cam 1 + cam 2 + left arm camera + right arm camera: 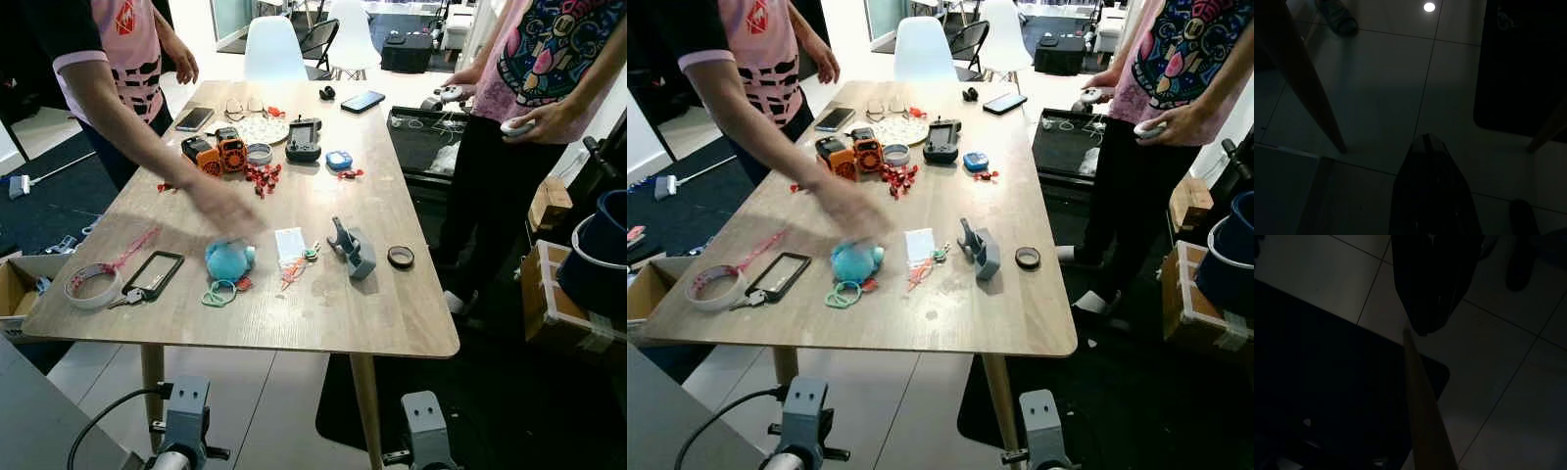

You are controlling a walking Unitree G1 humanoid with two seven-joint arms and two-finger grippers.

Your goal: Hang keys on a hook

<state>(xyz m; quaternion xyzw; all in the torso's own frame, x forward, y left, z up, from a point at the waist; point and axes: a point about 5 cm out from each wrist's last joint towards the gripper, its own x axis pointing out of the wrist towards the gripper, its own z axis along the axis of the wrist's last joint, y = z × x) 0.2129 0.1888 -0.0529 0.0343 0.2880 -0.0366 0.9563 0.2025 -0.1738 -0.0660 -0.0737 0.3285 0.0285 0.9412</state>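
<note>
On the wooden tabletop [323,304] the keys [294,271] lie beside a black frame, well left of the grey hook stand [351,247], while a person's blurred hand [223,208] reaches over a blue plush toy [228,259]. Both arms hang idle below: the left gripper [1426,142] and right gripper [1422,330] point at the dim tiled floor [1391,88], jaws pressed together on nothing.

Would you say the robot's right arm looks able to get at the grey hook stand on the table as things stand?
Probably not yet. The right gripper hangs low over the floor, below the table; the grey hook stand sits unobstructed near that edge, so raising the arm might do.
</note>
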